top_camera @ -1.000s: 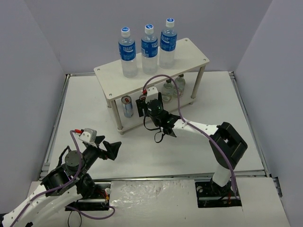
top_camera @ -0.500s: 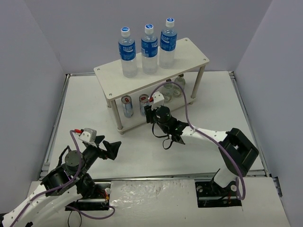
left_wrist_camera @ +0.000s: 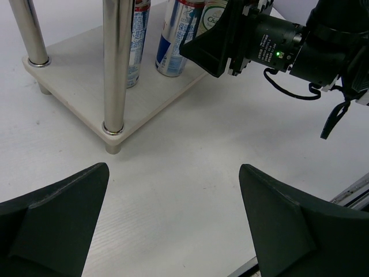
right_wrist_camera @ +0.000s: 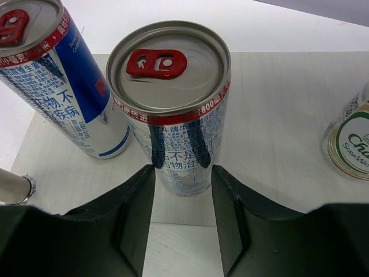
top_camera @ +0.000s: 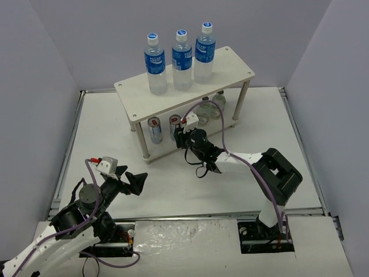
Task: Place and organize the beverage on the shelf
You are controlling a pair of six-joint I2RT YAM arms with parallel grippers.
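The shelf (top_camera: pixel 230 66) holds three tall blue-labelled bottles (top_camera: pixel 182 56) on its top board. On the lower board (right_wrist_camera: pixel 277 115) stand two slim silver red-topped cans and small clear bottles (top_camera: pixel 204 108). My right gripper (top_camera: pixel 183 135) reaches in at the lower tier. In the right wrist view its part-shut fingertips are at the near face of the right can (right_wrist_camera: pixel 170 104), which stands upright on the board. The other can (right_wrist_camera: pixel 57 86) is just left of it, and a small bottle (right_wrist_camera: pixel 351 144) is to the right. My left gripper (top_camera: pixel 134 182) is open and empty over the table (left_wrist_camera: pixel 173 173).
The shelf's metal legs (left_wrist_camera: pixel 118 69) stand in front of the cans in the left wrist view, where my right wrist (left_wrist_camera: pixel 277 49) also shows. White walls enclose the table on the left, right and back. Bare table (top_camera: pixel 173 179) lies between my left gripper and the shelf.
My right wrist swung right and turned, then eased back left toward the can. The can stayed at its spot on the lower board. The left arm has not moved.
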